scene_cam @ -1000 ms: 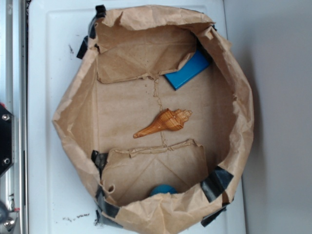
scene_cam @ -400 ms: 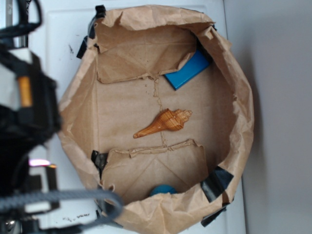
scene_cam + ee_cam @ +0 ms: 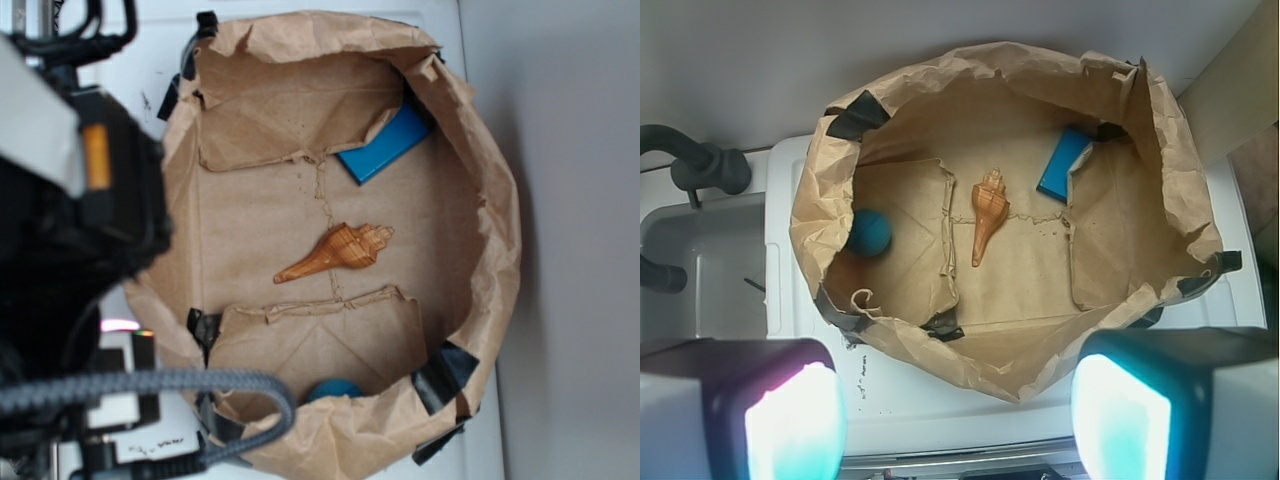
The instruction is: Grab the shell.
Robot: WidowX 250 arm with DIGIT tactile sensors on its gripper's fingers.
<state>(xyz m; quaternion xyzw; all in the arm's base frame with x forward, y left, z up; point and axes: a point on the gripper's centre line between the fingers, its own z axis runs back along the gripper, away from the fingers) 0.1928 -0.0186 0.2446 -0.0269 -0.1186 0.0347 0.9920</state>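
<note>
The orange-brown spiral shell [image 3: 336,252] lies on the floor of the brown paper basin [image 3: 500,230], near its middle, its thin point toward the lower left. It also shows in the wrist view [image 3: 987,215], point toward the camera. My gripper [image 3: 958,410] is open and empty, high above the white surface just outside the basin's near rim, well short of the shell. In the exterior view the dark arm body [image 3: 70,230] shows at the left; a gripper finger shows at the lower left.
A flat blue block [image 3: 385,143] leans in the basin's far right corner, also in the wrist view [image 3: 1064,163]. A small round blue-teal object [image 3: 869,232] sits in a side pocket. Black tape holds the paper walls. A grey cable [image 3: 150,385] hangs below the arm.
The arm has come into the exterior view from the left and moved rightward over the basin's left rim. The shell and other objects have not moved.
</note>
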